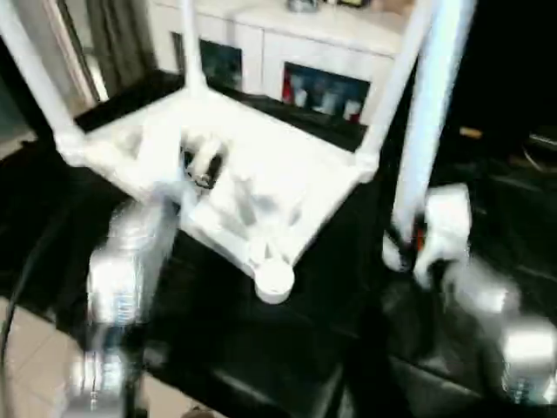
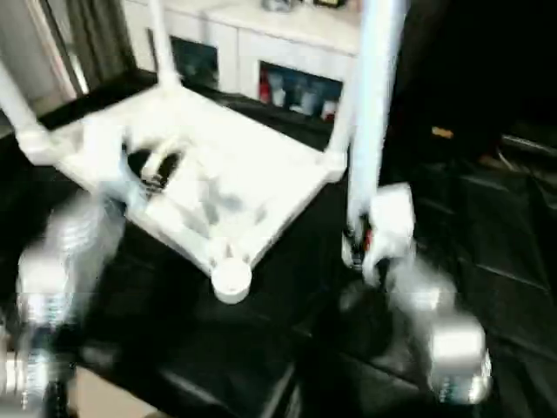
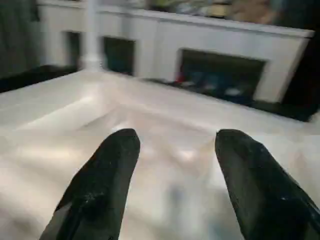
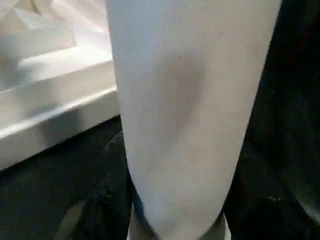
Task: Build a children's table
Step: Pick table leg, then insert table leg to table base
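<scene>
Tabletop (image 1: 235, 187), white and ribbed, lies upside down on a black surface (image 1: 287, 348), with three white legs already standing up from its corner sockets and the near corner socket (image 1: 274, 283) bare. At the left, the left gripper (image 3: 175, 185) hovers over the ribbed underside, its two black fingers (image 3: 100, 185) spread apart with nothing between them. At the right, the right gripper (image 1: 416, 244) clamps the fourth leg (image 1: 431, 113) near its flared lower end, holding it almost upright just beside the tabletop's right corner. A white cabinet (image 1: 322, 52) stands behind.
</scene>
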### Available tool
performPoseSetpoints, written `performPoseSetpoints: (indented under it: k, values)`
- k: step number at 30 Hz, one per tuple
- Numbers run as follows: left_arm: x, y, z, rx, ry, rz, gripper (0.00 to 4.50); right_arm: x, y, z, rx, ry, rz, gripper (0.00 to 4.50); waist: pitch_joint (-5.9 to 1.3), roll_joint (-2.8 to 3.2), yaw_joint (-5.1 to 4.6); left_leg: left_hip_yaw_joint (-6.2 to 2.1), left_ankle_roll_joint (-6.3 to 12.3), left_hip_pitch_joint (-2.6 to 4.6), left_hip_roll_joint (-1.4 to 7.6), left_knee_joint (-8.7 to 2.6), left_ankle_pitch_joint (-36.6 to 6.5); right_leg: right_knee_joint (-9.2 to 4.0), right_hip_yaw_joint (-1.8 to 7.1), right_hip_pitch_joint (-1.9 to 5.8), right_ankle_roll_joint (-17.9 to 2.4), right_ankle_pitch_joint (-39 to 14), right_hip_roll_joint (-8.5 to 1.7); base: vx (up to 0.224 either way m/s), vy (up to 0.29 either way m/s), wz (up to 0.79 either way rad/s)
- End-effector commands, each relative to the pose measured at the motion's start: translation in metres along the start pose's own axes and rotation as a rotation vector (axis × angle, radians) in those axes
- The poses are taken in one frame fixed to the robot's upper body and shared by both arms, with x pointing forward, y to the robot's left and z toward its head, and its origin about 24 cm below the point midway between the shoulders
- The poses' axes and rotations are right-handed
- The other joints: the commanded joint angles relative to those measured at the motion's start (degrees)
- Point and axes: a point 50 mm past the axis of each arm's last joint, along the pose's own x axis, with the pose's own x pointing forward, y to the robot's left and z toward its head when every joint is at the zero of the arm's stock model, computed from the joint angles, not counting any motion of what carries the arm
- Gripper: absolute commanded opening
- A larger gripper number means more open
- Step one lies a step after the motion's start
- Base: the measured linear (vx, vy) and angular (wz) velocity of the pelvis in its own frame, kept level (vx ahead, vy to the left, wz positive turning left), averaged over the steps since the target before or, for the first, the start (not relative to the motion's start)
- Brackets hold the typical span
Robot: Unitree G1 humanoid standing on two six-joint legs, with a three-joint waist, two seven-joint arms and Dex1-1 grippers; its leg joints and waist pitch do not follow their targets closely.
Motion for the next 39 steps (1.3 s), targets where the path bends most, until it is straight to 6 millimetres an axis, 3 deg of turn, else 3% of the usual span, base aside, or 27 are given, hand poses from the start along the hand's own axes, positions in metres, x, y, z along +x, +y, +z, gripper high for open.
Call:
performPoseSetpoints:
  k: [1,2,4,5,6,7,8,9,10,11,12,13,14,15,16,17,18,19,21,23,24,25,26,28,30,34,39]
  values:
    - [-0.003,0.005,0.008,0.04,-0.06,0.084,2.9,0.001,0.0,0.012,0.087,-0.106,-0.025,1.93,-4.18,-0.06,0.57,3.65,3.8,1.93,-0.35,-0.71,-10.3,-6.97,7.18,1.36,-3.2,-29.5,-4.2,0.0,0.0,0.0]
    - [-0.004,0.004,0.008,0.035,-0.061,0.086,2.9,0.003,0.0,0.011,0.115,-0.108,-0.036,1.93,-4.38,-1.08,1.01,3.53,3.64,1.69,-1.0,-0.03,-12.2,-6.63,8.81,2.35,-3.8,-31.7,-4.18,-0.047,0.052,-0.28]
    - [-0.004,0.001,0.008,0.023,-0.055,0.061,2.9,0.007,-0.001,0.01,0.149,-0.115,-0.057,1.93,-3.04,-2.23,3.77,1.54,3.93,1.0,-1.82,4.53,-15.4,-9.38,17.56,2.94,-5.1,-42.1,-6.42,-0.051,0.079,-0.34]
    - [-0.003,-0.001,0.008,0.032,-0.054,0.047,2.9,0.008,-0.002,0.009,0.153,-0.118,-0.061,1.93,-2.78,-1.82,4.03,0.8,3.75,1.08,-1.89,4.57,-15.3,-9.55,18.62,2.7,-5.3,-43.2,-5.89,-0.075,0.169,-0.4]
    - [-0.002,-0.002,0.009,0.058,-0.06,0.032,2.9,0.01,-0.003,0.008,0.166,-0.113,-0.068,1.93,-2.67,-1.6,3.25,0.4,4.28,1.54,-2.9,3.16,-14.8,-8.7,18.68,1.75,-4.0,-42.2,-1.86,-0.075,0.169,-0.4]
    - [-0.001,-0.004,0.008,0.074,-0.067,0.021,2.9,0.011,-0.003,0.006,0.167,-0.106,-0.076,1.93,-2.95,-0.49,2.03,1.84,6.44,4.87,-2.86,0.7,-17.5,-7.38,15.87,-1.92,-1.9,-37.0,2.67,-0.133,0.218,-0.39]
    - [-0.001,-0.004,0.007,0.07,-0.066,0.018,2.9,0.011,-0.003,0.005,0.162,-0.105,-0.076,1.93,-2.65,-0.26,0.21,2.35,8.21,6.98,-2.45,-0.57,-22.0,-6.07,12.25,-4.54,-1.6,-34.1,4.6,-0.139,0.228,-0.35]
    - [-0.001,-0.005,0.007,0.074,-0.068,0.016,2.9,0.011,-0.004,0.004,0.16,-0.102,-0.079,1.93,-2.34,0.74,-1.25,4.49,11.39,6.47,0.14,-3.6,-29.9,-0.05,4.89,-5.83,-3.2,-27.1,5.21,-0.139,0.228,-0.35]
    - [0.0,-0.006,0.006,0.085,-0.075,0.014,2.9,0.011,-0.004,0.003,0.157,-0.097,-0.085,1.93,-2.54,0.92,-1.4,6.38,11.05,3.71,3.63,-6.39,-35.8,5.91,-0.51,-3.43,-5.4,-19.3,1.91,-0.1,0.24,-0.53]
    - [0.0,-0.006,0.006,0.089,-0.075,0.014,2.9,0.011,-0.004,0.003,0.163,-0.098,-0.087,1.93,-2.72,0.5,-1.24,6.33,10.08,3.83,5.74,-7.15,-36.3,8.07,-2.17,-1.92,-6.2,-14.9,-0.04,-0.098,0.223,-0.62]
    - [0.001,-0.007,0.006,0.095,-0.075,0.014,2.9,0.011,-0.005,0.002,0.173,-0.099,-0.091,1.93,-1.73,0.38,0.03,8.16,4.57,3.36,8.23,-8.95,-39.8,10.01,-4.11,-0.9,-6.3,-12.1,-1.83,-0.098,0.223,-0.62]
    - [0.003,-0.009,0.009,0.128,-0.086,0.017,2.9,0.011,-0.005,0.001,0.191,-0.097,-0.098,1.93,-2.11,-0.02,0.67,8.3,-1.68,4.45,8.56,-9.11,-41.2,8.96,-2.46,0.36,-5.4,-15.2,-3.24,-0.059,0.149,-0.59]
    - [0.004,-0.011,0.01,0.131,-0.087,0.016,2.9,0.011,-0.005,0.0,0.198,-0.096,-0.101,1.93,-2.82,-1.01,0.44,8.78,-5.7,6.7,6.45,-6.86,-39.0,5.07,-0.43,-0.96,-6.0,-19.0,-4.06,-0.019,0.112,-0.64]
    - [0.005,-0.011,0.011,0.128,-0.086,0.015,2.9,0.012,-0.005,0.0,0.198,-0.097,-0.102,1.93,-3.18,-0.72,2.19,5.61,-7.78,5.59,1.01,3.77,-29.3,-4.18,7.92,-0.55,-7.5,-29.9,-11.49,-0.019,0.112,-0.64]
    - [0.006,-0.013,0.012,0.13,-0.087,0.013,2.9,0.011,-0.005,-0.001,0.203,-0.092,-0.104,1.93,-3.33,-1.86,2.43,0.82,-1.9,0.95,-0.11,6.28,-19.0,-5.42,11.75,5.04,-9.9,-32.9,-12.55,0.026,0.152,-0.79]
    - [0.009,-0.016,0.014,0.144,-0.092,0.003,2.9,0.01,-0.007,-0.003,0.194,-0.091,-0.119,1.93,-2.81,-1.17,2.31,-1.28,-0.42,-0.73,0.5,4.97,-11.6,-4.93,8.46,5.77,-10.4,-33.4,-12.17,0.025,0.169,-0.72]
    - [0.009,-0.016,0.014,0.144,-0.092,0.003,2.9,0.01,-0.007,-0.003,0.194,-0.091,-0.119,1.93,-3.36,1.3,1.09,-2.63,0.45,-2.19,1.55,-2.37,-2.5,-2.21,0.99,5.32,-8.2,-22.7,-4.54,0.025,0.169,-0.72]
    - [0.012,-0.018,0.014,0.159,-0.089,0.003,2.9,0.009,-0.008,-0.004,0.184,-0.083,-0.115,1.93,-5.17,3.76,-1.11,-7.15,-2.56,2.42,7.41,-2.83,3.9,2.38,0.16,1.84,-4.9,-5.8,-2.22,0.019,0.109,-0.17]
    - [0.014,-0.018,0.013,0.15,-0.083,0.014,2.9,0.01,-0.009,-0.003,0.163,-0.075,-0.108,1.93,-5.3,4.3,-2.73,-8.46,-0.92,3.76,10.25,-3.27,13.6,5.33,0.27,-0.98,-2.1,-4.3,-1.47,0.024,0.056,0.22]
    - [0.018,-0.017,0.008,0.165,-0.044,-0.009,2.9,0.011,-0.008,0.0,0.117,-0.085,-0.057,1.93,-5.29,3.97,-3.58,-7.88,9.5,3.54,8.03,-2.3,23.4,5.67,1.13,-1.72,-1.7,-5.7,-1.43,-0.01,-0.026,0.03]
    - [0.019,-0.016,0.007,0.175,-0.042,-0.022,2.9,0.011,-0.007,0.001,0.113,-0.088,-0.042,1.93,-5.54,3.41,-3.21,-5.92,16.95,2.88,5.02,-0.34,25.7,3.07,2.23,-0.91,-5.3,-1.0,-2.11,-0.02,-0.053,0.05]
    - [0.022,-0.014,0.007,0.177,-0.032,-0.057,2.9,0.013,-0.007,0.006,0.098,-0.098,-0.005,1.93,-5.97,1.82,-2.7,-2.16,19.0,0.7,-0.75,2.64,22.1,-0.36,3.65,1.79,-10.3,9.3,-3.83,-0.026,-0.118,0.03]
    - [0.024,-0.013,0.007,0.189,-0.034,-0.063,2.9,0.013,-0.007,0.007,0.096,-0.098,0.001,1.93,-6.13,0.94,-2.06,-1.03,18.79,-1.76,-2.84,2.79,19.5,0.21,4.19,4.17,-12.1,15.3,-4.64,-0.049,-0.156,0.04]
    - [0.033,-0.009,0.01,0.236,-0.031,-0.135,2.9,0.016,-0.008,0.011,0.07,-0.102,0.037,1.93,-4.87,-0.47,-0.35,-0.27,10.88,-2.19,-2.84,0.23,1.1,-1.96,4.67,5.22,-4.7,11.7,-5.18,-0.062,-0.157,0.02]
    - [0.041,-0.005,0.015,0.303,-0.013,-0.223,2.9,0.018,-0.008,0.016,0.041,-0.106,0.1,1.93,-4.32,0.67,0.16,-0.21,7.2,-1.14,-2.06,-1.18,-4.5,-3.58,4.2,4.52,-1.9,-7.7,-4.25,-0.085,-0.139,-0.03]
    - [0.037,-0.005,0.016,0.31,0.082,-0.577,3.18,0.017,-0.006,0.021,-0.002,-0.108,0.209,1.93,-3.55,1.58,-0.37,-0.59,2.8,0.08,0.57,-3.83,-11.3,-4.29,3.62,4.01,-6.0,-20.8,-3.62,-0.077,-0.05,-0.04]
    - [0.019,0.006,0.002,0.421,0.332,-0.907,3.57,0.01,-0.004,0.02,-0.034,-0.08,0.388,1.93,-3.79,1.97,-0.29,-0.18,2.57,0.26,0.93,-3.94,-10.9,-3.46,3.85,4.21,-9.8,-13.3,-3.93,0.0,0.0,0.0]
